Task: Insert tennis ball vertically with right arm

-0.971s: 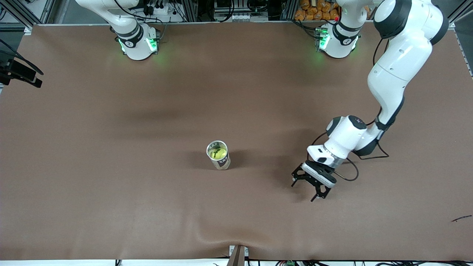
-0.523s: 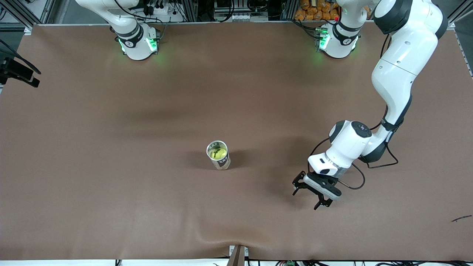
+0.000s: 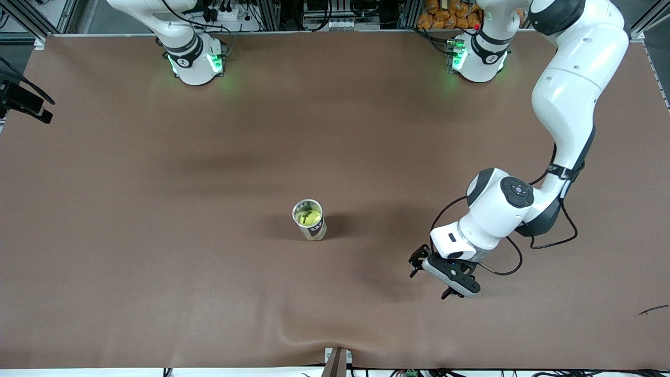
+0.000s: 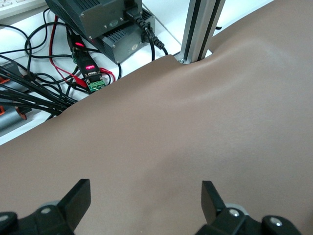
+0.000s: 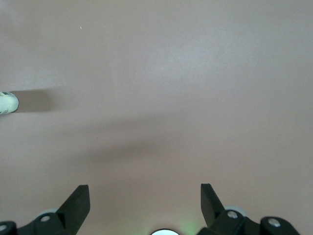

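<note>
A yellow-green tennis ball (image 3: 309, 216) lies inside an upright open can (image 3: 313, 231) near the middle of the brown table. My left gripper (image 3: 430, 276) hangs open and empty low over the table, beside the can toward the left arm's end; in its wrist view the left gripper (image 4: 145, 188) has only bare cover between its fingers. My right arm rises from its base (image 3: 193, 57) out of the front view. In its wrist view the right gripper (image 5: 144, 193) is open, high over bare table, with nothing held.
An aluminium post (image 4: 198, 29), black boxes (image 4: 105, 24) and cables lie just off the table's front edge near the left gripper. The cover wrinkles at that edge (image 3: 335, 340). A black part (image 3: 23, 102) shows at the right arm's end.
The left arm has swung its gripper nearer to the front camera and turned it. The black part at the right arm's end barely moved. The can and ball stayed put.
</note>
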Tool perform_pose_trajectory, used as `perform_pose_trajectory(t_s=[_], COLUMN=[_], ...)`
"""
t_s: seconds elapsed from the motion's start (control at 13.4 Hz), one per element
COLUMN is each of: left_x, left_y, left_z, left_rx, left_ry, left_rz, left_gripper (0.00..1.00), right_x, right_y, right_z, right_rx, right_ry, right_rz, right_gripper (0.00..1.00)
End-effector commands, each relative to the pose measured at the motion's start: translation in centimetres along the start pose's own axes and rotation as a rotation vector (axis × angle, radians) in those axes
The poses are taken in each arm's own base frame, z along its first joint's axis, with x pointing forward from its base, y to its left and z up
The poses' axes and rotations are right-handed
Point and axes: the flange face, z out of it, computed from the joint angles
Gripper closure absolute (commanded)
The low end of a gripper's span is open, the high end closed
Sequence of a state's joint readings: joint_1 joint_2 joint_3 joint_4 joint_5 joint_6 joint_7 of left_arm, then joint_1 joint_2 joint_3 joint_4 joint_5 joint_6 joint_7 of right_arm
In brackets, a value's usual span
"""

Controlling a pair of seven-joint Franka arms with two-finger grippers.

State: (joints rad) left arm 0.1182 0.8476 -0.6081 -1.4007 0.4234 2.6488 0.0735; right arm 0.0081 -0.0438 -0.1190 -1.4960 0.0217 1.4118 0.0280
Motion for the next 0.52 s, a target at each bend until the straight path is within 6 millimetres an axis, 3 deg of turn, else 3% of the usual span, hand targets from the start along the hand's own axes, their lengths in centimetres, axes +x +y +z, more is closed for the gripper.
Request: perform_pose_trajectory(t_s=[0.0,0.45], left_x=[1.2,3.3], left_y=[0.0,1.5], left_z=[-3.9,-13.7], left_rx=[0.017,-0.003], left_ry=[-0.081,-0.248], left_rz=[-0.034,-0.125], left_gripper=[0.0,0.0], right_x=[0.2,0.2], right_y=[1.2,1.7], right_z=[-0.7,-0.4], right_rx=[-0.011,-0.011], right_ry=[0.005,-0.004], right_rz=[0.025,0.032], right_gripper=[0.0,0.0])
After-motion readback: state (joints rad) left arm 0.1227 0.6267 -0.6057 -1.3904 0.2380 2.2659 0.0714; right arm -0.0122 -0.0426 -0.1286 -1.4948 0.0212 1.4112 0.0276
